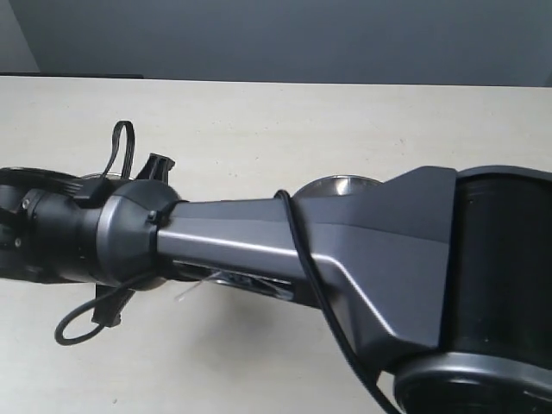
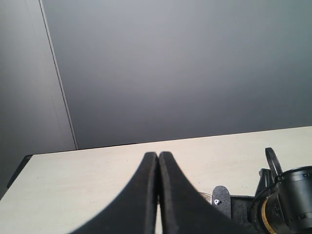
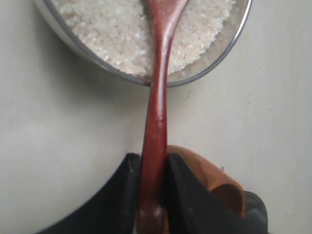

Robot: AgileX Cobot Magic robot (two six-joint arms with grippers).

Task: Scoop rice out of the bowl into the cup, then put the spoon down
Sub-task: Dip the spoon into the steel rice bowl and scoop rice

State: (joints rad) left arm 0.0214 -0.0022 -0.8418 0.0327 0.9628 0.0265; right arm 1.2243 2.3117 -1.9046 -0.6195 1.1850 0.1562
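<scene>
Gripping: right gripper (image 3: 152, 165) clamps the spoon (image 3: 158, 97) low on its handle, likely for reach.
Spoon tip: across the bowl (image 3: 214, 63) rim, in the rice (image 3: 97, 29), apparently loading.
Cup (image 3: 207, 165): just beside the right fingers, so the transfer is short.
Exterior view: bowl peeks out at 2 o'clock from centre, behind the arm.
Left gripper (image 2: 157, 163): fingers pressed together, empty, idle.

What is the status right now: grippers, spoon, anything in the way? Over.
Left gripper shut, empty. Right gripper shut on spoon, reaching over rice in bowl. Cup close beside right gripper.
</scene>
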